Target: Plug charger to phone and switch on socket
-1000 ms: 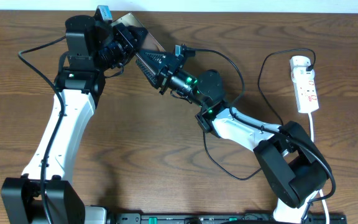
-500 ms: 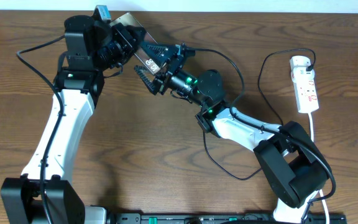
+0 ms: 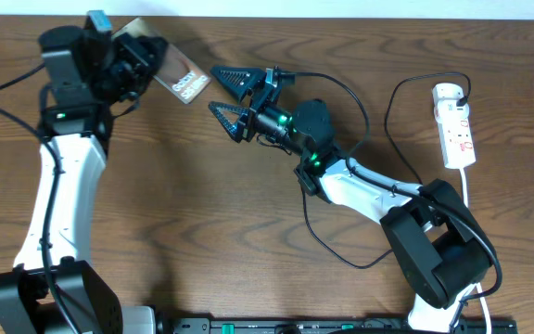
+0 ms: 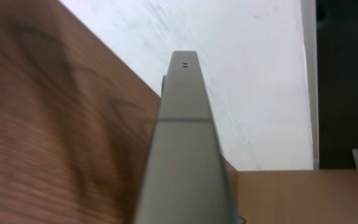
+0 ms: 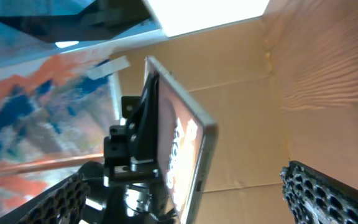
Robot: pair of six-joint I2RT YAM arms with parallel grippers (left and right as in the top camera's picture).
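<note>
Two pincers, overhead: left pincer (image 3: 146, 63) clamped on the phone (image 3: 176, 76), seemingly lifted off the surface (image 3: 202, 232) at the far left; right pincer (image 3: 213, 86) spread wide and empty, near the middle.
Change, overhead: a second ago almost nose to nose, phone right at the right fingers; now swung away leftward, well apart.
Cable, overhead: charger (image 3: 387, 119) looping thin and black out of the socket (image 3: 454, 125) at the far right; connector tip not to be found.
Socket, overhead: lying flat, well apart from either pincer; switch position too small to read.
Left wrist: phone (image 4: 182, 143) seen edge-on, running up the middle, surface and pale wall (image 4: 260, 74) behind; own fingers out of sight.
Right wrist: phone (image 5: 188, 155) standing tilted in the left pincer (image 5: 135, 162); own fingertips (image 5: 61, 199) at the lower corners, far apart, nothing between.
Meaning for the task: probably no connection made, since no cable shows at the phone; likely a fresh approach needed, tip fetched first, switch last.
</note>
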